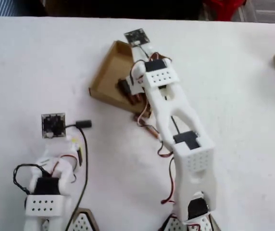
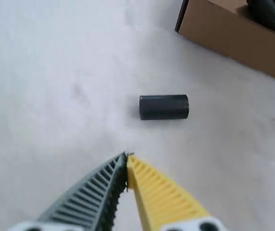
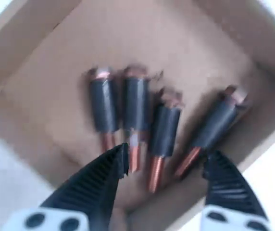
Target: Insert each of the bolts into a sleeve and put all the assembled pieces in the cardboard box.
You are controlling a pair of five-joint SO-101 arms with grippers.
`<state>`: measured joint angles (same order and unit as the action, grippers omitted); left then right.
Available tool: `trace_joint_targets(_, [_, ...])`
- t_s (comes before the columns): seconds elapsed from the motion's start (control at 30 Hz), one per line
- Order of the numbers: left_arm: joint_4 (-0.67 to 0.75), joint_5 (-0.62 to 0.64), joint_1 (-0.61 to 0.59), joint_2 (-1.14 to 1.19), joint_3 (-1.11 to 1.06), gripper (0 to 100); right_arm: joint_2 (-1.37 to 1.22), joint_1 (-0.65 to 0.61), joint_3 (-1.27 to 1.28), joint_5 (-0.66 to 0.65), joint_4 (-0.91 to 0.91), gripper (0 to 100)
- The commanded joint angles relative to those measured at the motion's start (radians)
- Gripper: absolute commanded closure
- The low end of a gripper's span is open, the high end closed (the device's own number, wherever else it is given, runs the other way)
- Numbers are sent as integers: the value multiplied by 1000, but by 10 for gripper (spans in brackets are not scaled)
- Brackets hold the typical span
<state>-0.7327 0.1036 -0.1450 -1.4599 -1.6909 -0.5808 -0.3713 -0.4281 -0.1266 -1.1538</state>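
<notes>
Low at the left of the table: the left arm, folded back near the front edge. At its end the left gripper, clenched, grey finger and yellow finger pressed tip to tip with nothing held.

Just ahead of those tips and apart from them, on the bare white top: one black sleeve, lying on its side. Long axis crosswise to the line of the gripper; seen from above, running left to right across the table, flat ends facing the table's two sides.

Further right and farther back: the cardboard box, open on top, turned so a corner faces the sleeve, well apart from it.

On the box floor: four assembled pieces, each a dark sleeve over a copper-coloured bolt: first, second, third, fourth. Side by side, long axes roughly parallel, the fourth splayed outward at an angle. Heads pointing away from the right gripper, bare threaded ends toward it.

Above those threaded ends, that gripper's black fingers spread wide, gripping nothing.

Rightmost: the right arm, stretched from the front edge diagonally up to the box.
</notes>
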Motion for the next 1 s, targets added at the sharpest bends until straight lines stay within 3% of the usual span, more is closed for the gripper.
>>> trace_joint_targets(0.0, [83,-5,-73,-10,21,969,108,-48,-86,-15,-157,827])
trace_joint_targets(0.27, [92,64,-165,-7,61,969,311,-179,-80,-15,-344,933])
trace_joint_targets(0.53, [87,112,-234,71,137,969,544,-351,-38,-14,-456,942])
trace_joint_targets(0.77, [110,132,-361,470,350,966,693,-486,315,-15,-285,942])
trace_joint_targets(0.97, [253,135,-489,845,514,966,766,-486,585,-216,-44,942])
